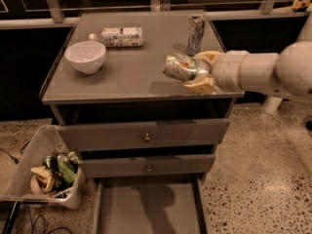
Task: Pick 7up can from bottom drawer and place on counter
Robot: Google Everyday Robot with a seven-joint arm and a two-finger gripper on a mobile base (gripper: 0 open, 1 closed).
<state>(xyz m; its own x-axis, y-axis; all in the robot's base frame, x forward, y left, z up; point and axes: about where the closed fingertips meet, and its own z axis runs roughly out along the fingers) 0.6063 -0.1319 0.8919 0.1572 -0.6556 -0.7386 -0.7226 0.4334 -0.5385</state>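
My gripper (197, 72) reaches in from the right and is shut on the 7up can (181, 67), a short dented green and white can held on its side. The can hangs a little above the right part of the grey counter (131, 69), just in front of the tall slim can. Its shadow falls on the counter below it. The bottom drawer (146, 208) is pulled open at the bottom of the view and its flat grey floor shows nothing inside.
A white bowl (85, 56) stands on the counter's left. A white-labelled plastic bottle (117, 36) lies at the back. A tall slim silver can (195, 35) stands at the back right. A bin of rubbish (46, 172) sits on the floor at left. Two upper drawers (146, 136) are closed.
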